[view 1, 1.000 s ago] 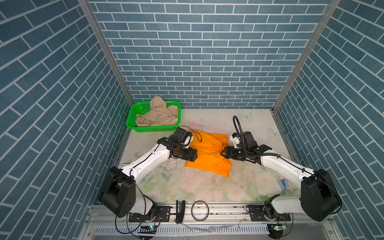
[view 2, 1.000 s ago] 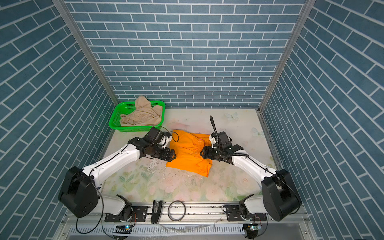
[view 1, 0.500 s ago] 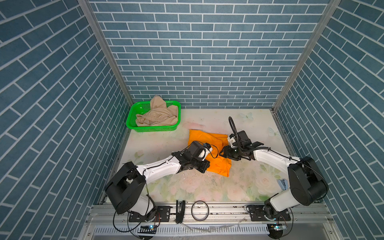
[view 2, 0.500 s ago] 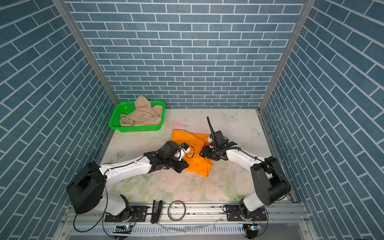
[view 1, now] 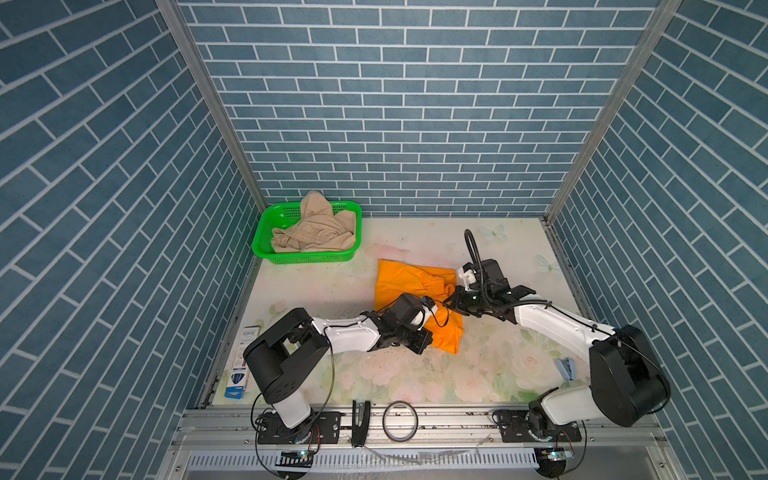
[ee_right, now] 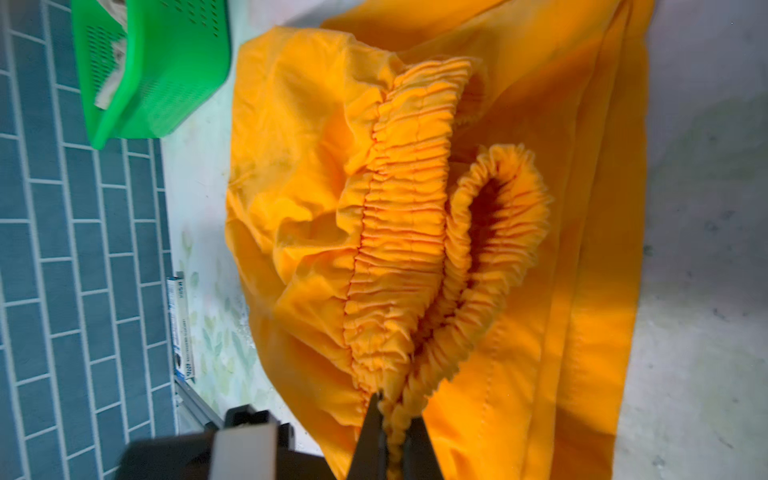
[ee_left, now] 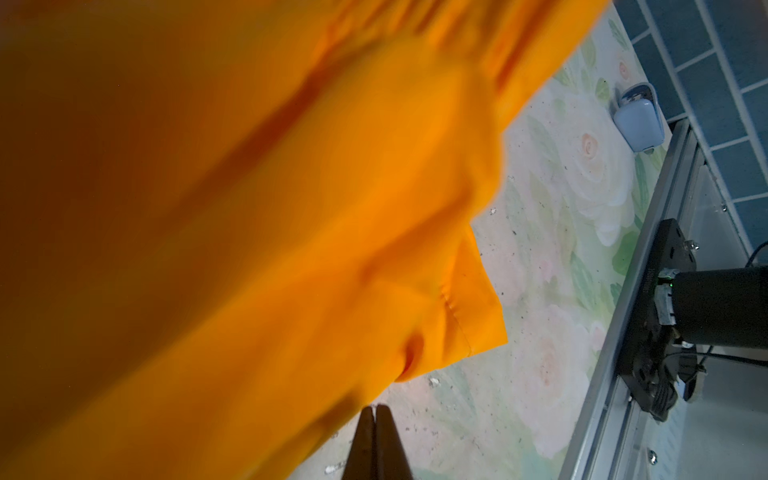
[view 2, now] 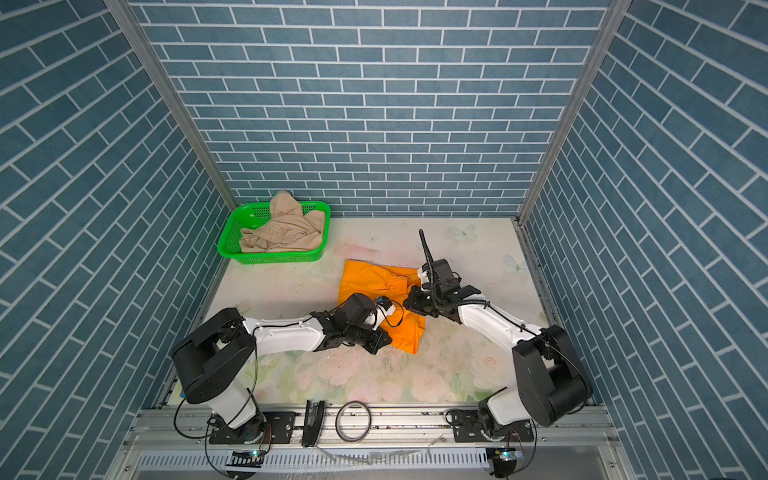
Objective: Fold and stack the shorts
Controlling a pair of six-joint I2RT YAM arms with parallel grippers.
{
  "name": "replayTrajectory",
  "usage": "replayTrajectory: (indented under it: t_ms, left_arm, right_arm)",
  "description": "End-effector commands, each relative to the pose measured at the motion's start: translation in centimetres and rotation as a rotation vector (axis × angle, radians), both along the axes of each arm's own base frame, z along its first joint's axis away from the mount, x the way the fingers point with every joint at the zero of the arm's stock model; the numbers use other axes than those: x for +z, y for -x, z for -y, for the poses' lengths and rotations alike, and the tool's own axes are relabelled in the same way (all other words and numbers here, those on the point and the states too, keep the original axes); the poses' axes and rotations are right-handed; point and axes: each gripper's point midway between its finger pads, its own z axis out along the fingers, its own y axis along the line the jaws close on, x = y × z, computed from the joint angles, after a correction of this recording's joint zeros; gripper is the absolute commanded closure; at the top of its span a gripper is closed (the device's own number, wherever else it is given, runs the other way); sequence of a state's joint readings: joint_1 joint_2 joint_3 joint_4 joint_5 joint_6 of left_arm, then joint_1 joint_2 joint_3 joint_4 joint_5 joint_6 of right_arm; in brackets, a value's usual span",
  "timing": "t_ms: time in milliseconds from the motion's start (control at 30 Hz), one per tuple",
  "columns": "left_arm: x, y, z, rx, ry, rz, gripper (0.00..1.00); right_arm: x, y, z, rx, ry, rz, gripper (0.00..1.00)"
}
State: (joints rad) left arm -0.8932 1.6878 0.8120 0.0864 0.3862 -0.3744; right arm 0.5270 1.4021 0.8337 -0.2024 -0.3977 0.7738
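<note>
**Q:** Item, orange shorts [view 1: 403, 282]: location?

**A:** On the table [view 1: 490, 374], centre of a top view. The long axis runs from upper left to lower right. Beige shorts [view 1: 316, 232] are in the green basket [view 1: 307, 258], upper left.

**Q:** Hands?

**A:** My right gripper [view 1: 451, 300] pinches the gathered waistband at the cloth's right edge. My left gripper [view 1: 424, 344] is shut, empty, beside the leg hem at the lower end. The bulk of the cloth lies up-left of both.
</note>
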Motion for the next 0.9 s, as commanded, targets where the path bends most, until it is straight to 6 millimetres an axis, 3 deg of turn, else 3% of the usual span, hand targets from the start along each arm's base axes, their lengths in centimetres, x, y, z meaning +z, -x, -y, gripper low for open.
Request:
replayTrajectory:
  t_ms: [0,133,267,367,467,533,633,800,867]
  left_arm:
    - [-1.3,-0.1,-0.2,0.024,-0.031,-0.009,1.0]
    - [-1.9,-0.3,-0.5,0.043,-0.048,-0.013,1.0]
    - [-1.9,-0.5,-0.8,0.058,-0.064,-0.007,1.0]
    - [-1.5,-0.2,-0.5,0.054,-0.047,-0.02,1.0]
    - [-1.2,0.3,-0.7,0.054,-0.052,-0.049,0.98]
    - [-0.7,0.8,-1.1,0.059,-0.065,-0.069,0.91]
    - [0.7,1.8,-2.5,0.078,-0.092,-0.106,0.71]
    - [4.8,3.4,-5.4,0.094,-0.153,-0.11,0.43]
    - [6.3,2.6,-7.0,0.139,-0.19,-0.063,0.36]
  right_arm:
    - [0.4,1.3,0.3,-0.059,-0.067,-0.045,1.0]
    - [-1.4,3.0,1.0,-0.076,-0.052,-0.088,1.0]
    - [-5.6,5.1,2.5,-0.096,0.025,-0.147,1.0]
    - [-8.0,5.5,3.2,-0.096,0.071,-0.155,1.0]
    - [-9.1,5.2,3.8,-0.08,0.14,-0.149,0.83]
    - [-8.7,4.8,4.1,-0.083,0.164,-0.125,0.7]
    - [-6.8,4.1,5.0,-0.068,0.233,-0.065,0.54]
    - [-2.4,3.5,6.7,-0.052,0.345,0.029,0.5]
    - [-0.8,3.1,6.4,-0.03,0.34,0.068,0.5]
